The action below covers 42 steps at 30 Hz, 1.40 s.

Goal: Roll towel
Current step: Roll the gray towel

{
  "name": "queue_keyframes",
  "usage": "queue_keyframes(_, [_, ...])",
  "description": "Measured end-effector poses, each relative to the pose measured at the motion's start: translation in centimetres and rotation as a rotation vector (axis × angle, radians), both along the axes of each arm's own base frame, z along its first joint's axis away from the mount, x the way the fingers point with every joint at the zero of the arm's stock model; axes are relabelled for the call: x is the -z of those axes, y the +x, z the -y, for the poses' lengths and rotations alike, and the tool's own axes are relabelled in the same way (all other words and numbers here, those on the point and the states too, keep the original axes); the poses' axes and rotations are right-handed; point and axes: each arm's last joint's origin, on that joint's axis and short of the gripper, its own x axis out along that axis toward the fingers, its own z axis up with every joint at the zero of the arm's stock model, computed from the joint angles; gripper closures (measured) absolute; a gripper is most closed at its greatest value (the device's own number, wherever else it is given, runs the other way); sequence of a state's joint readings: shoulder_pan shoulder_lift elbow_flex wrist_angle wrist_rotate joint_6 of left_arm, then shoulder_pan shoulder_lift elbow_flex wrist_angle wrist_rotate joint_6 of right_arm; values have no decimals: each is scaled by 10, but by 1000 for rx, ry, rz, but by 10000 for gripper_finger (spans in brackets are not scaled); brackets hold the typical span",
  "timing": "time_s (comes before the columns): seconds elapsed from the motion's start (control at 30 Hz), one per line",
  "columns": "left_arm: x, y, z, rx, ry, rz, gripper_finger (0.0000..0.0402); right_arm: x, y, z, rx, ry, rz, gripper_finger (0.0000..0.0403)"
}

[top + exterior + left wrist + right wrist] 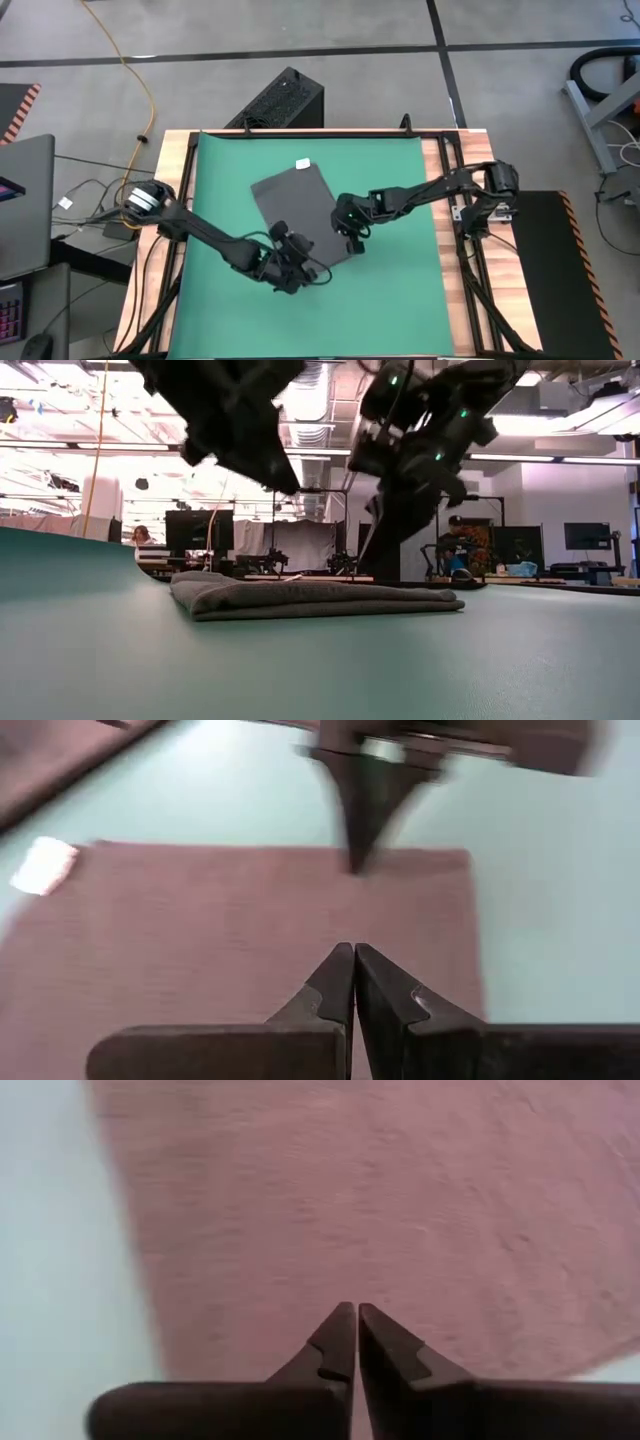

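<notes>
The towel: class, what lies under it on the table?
The towel lies flat on the green mat, which shows all round it. The part of the mat beneath the cloth is covered, so whether anything else lies under it cannot be seen.

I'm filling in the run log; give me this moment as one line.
towel: flat on green mat, unrolled | left gripper: shut, at near edge | right gripper: shut, at near right corner

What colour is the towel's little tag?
White; the tag shows best in the high view.

towel (300, 212): dark grey, white tag (303, 163); mat (390, 290): plain green; arms: dark
</notes>
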State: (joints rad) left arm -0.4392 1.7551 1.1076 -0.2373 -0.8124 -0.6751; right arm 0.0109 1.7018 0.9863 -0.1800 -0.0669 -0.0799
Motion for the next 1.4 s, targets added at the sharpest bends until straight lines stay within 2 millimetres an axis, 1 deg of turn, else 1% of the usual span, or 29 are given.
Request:
queue_keyframes(0.1, [17, 7, 13, 37, -37, 14, 401, 6, 2, 3, 5, -4, -11, 389])
queue_keyframes(0.2, [28, 2, 19, -4, 11, -7, 401, 6, 3, 1, 7, -19, -7, 396])
queue_keyframes(0.3, [35, -2, 21, -11, 37, -46, 401, 6, 3, -3, 39, -17, -5, 390])
queue_keyframes(0.33, [39, -1, 22, -1, 26, -51, 401, 6, 2, -4, 56, -11, -11, 387])
queue_keyframes(0.5, [50, -2, 45, 94, -42, -46, 401, 7, 2, -14, 105, 15, -19, 382])
queue_keyframes(0.6, [52, -8, 55, 123, -51, -52, 401, 7, 0, -24, 122, -4, -24, 386])
queue_keyframes(0.7, [56, -14, 60, 153, -63, -74, 401, 7, -1, -33, 131, -6, -25, 387])
queue_keyframes(0.8, [70, -27, 62, 194, -133, -138, 401, 16, -1, -40, 153, 1, -55, 386])
queue_keyframes(0.9, [79, -37, 63, 185, -146, -153, 401, 29, -2, -49, 160, -3, -102, 386])
queue_keyframes(1.03, [83, -44, 64, 181, -164, -161, 401, 37, -2, -64, 195, 29, -115, 386])
queue_keyframes(1.13, [86, -49, 65, 179, -166, -192, 401, 37, -4, -80, 210, 65, -107, 386])
queue_keyframes(1.3, [82, -65, 71, 189, -198, -299, 401, 36, -12, -106, 245, 106, -88, 385])
queue_keyframes(1.4, [76, -78, 77, 203, -211, -336, 401, 37, -15, -117, 247, 121, -87, 385])
